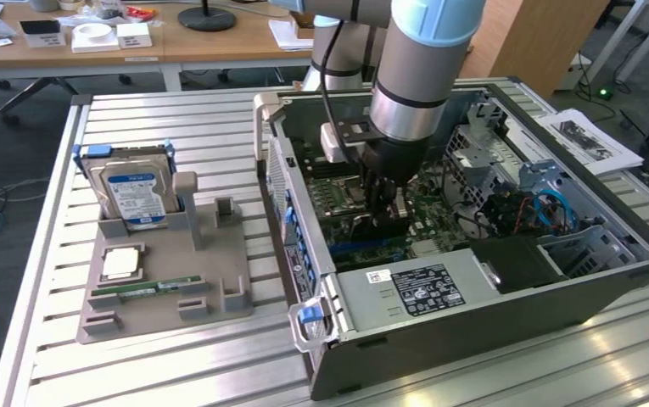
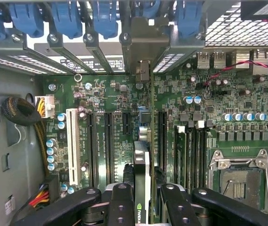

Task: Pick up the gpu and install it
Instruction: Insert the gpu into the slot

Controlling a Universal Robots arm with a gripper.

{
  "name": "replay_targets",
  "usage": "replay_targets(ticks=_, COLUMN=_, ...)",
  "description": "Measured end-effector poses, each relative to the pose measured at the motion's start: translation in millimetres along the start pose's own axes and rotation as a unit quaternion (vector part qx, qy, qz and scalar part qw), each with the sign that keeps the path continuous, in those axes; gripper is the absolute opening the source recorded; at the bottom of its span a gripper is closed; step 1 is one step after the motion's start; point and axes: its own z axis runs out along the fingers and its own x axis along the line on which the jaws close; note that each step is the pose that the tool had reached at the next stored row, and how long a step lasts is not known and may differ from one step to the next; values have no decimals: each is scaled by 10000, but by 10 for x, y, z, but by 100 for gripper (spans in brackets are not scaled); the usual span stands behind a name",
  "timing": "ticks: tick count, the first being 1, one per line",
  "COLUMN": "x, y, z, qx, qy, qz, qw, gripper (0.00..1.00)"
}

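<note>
My gripper (image 2: 143, 200) is inside the open computer case (image 1: 460, 335), shut on the gpu (image 2: 142, 155). The gpu is a thin dark card held on edge between the two black fingers (image 2: 122, 205). It runs from the gripper to its silver bracket (image 2: 143, 44), which sits at the rear slot openings under the blue latches (image 2: 103, 19). The card stands over the green motherboard (image 2: 101, 94), among the black expansion slots (image 2: 109, 146). Whether its edge is in a slot I cannot tell. In the exterior view the gripper (image 1: 378, 216) points down into the case with the gpu (image 1: 372, 231) under it.
A white slot (image 2: 72, 146) and an open CPU socket (image 2: 237, 181) flank the card. Cable bundles (image 2: 20, 110) lie by the case wall. Outside the case, a grey holder (image 1: 160, 301) carries a hard drive (image 1: 137, 191), a processor (image 1: 120, 263) and a RAM stick (image 1: 148, 288).
</note>
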Motion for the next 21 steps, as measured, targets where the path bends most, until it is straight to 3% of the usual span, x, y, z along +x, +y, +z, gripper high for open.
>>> replay_targets(ticks=13, x=1, y=16, z=0, qx=8, qy=0, qz=41, qw=10000, gripper=27)
replay_targets(ticks=21, x=3, y=36, z=49, qx=8, qy=2, qz=47, qw=10000, gripper=27)
